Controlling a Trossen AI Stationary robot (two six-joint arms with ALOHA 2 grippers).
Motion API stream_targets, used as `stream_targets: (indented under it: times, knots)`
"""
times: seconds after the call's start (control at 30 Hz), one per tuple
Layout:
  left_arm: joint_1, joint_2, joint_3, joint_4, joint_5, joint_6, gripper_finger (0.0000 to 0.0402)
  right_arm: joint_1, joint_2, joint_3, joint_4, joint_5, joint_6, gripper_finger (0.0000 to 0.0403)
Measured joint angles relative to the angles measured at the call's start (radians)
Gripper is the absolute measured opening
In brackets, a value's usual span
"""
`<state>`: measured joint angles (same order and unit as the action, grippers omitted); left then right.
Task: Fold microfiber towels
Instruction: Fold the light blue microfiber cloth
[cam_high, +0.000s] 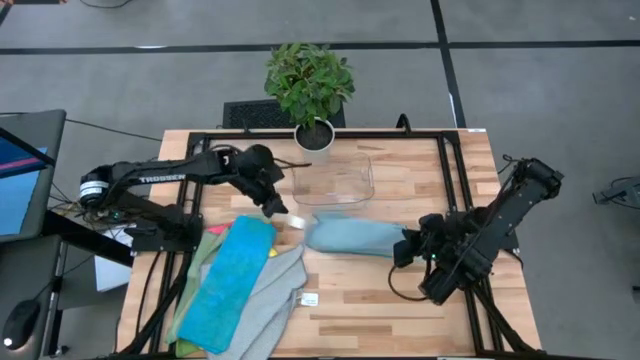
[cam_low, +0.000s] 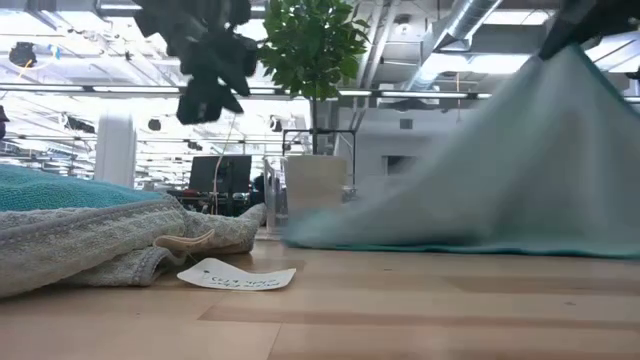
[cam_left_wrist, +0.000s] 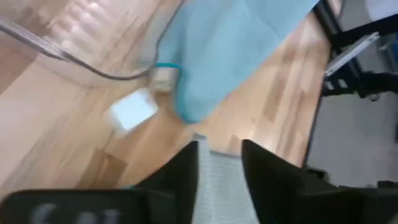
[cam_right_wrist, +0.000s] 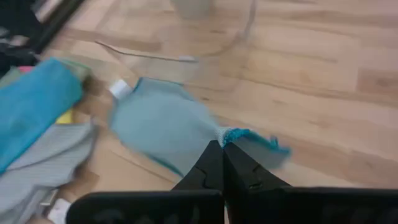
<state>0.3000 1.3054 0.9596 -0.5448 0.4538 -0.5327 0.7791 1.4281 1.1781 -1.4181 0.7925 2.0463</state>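
Light grey towel with teal edging (cam_high: 350, 237) lies mid-table, just near of the clear tray (cam_high: 335, 180). My right gripper (cam_right_wrist: 222, 149) is pinched shut on its right corner, lifting that end. My left gripper (cam_high: 277, 207) hangs by its left end, fingers parted, holding nothing. Bright blue towel (cam_high: 228, 283) tops the pile (cam_high: 265, 300) at near left.

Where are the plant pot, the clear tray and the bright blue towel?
plant pot (cam_high: 314, 134), high view, its white rim
clear tray (cam_high: 368, 178), high view, its right wall
bright blue towel (cam_high: 230, 280), high view, its middle
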Motion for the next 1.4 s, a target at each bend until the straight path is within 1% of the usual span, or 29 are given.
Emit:
stream_targets:
  times: [0.1, 0.2, 0.27, 0.33, 0.4, 0.5, 0.6, 0.67, 0.73, 0.83, 1.0, 1.1, 1.27, 1.4]
  knots:
    - [-0.001, 0.062, 0.000, 0.046, -0.023, -0.036, 0.0170, -0.001, 0.000, -0.030, 0.001, -0.028, 0.043, 0.0013]
    - [-0.019, 0.116, -0.001, 0.085, -0.029, -0.077, 0.0204, -0.001, 0.000, -0.044, -0.011, -0.049, 0.081, 0.0013]
    - [-0.073, 0.142, 0.000, 0.122, -0.034, -0.106, 0.0215, -0.007, 0.000, -0.044, -0.014, -0.064, 0.082, 0.0013]
    - [-0.152, 0.171, 0.000, 0.154, -0.060, -0.124, 0.0218, -0.016, 0.000, -0.044, -0.014, -0.081, 0.078, 0.0013]
    - [-0.246, 0.203, 0.000, 0.210, -0.134, -0.145, 0.0219, -0.018, 0.000, -0.044, -0.020, -0.084, 0.078, 0.0013]
    - [-0.371, 0.253, 0.000, 0.312, -0.289, -0.192, 0.0219, -0.026, 0.000, -0.044, -0.017, -0.086, 0.077, 0.0013]
    - [-0.449, 0.308, 0.000, 0.408, -0.482, -0.231, 0.0219, -0.030, 0.000, -0.044, -0.020, -0.084, 0.077, 0.0015]
    - [-0.474, 0.347, 0.001, 0.471, -0.569, -0.258, 0.0219, -0.035, 0.000, -0.044, -0.020, -0.084, 0.077, 0.0016]
    - [-0.487, 0.387, 0.002, 0.501, -0.591, -0.289, 0.0220, -0.036, 0.000, -0.044, -0.020, -0.084, 0.075, 0.0017]
    - [-0.501, 0.449, 0.011, 0.506, -0.595, -0.326, 0.0220, -0.035, 0.000, -0.044, -0.021, -0.084, 0.075, 0.0017]
    - [-0.503, 0.536, 0.065, 0.486, -0.601, -0.326, 0.0220, -0.035, 0.000, -0.044, -0.021, -0.083, 0.075, 0.0017]
    - [-0.503, 0.577, 0.111, 0.480, -0.622, -0.318, 0.0220, -0.035, 0.000, -0.044, -0.021, -0.083, 0.075, 0.0018]
    - [-0.503, 0.640, 0.196, 0.360, -0.674, -0.312, 0.0220, -0.035, 0.000, -0.044, -0.021, -0.083, 0.075, 0.0018]
    - [-0.503, 0.674, 0.255, 0.276, -0.683, -0.315, 0.0219, -0.035, 0.000, -0.043, -0.022, -0.081, 0.075, 0.0018]
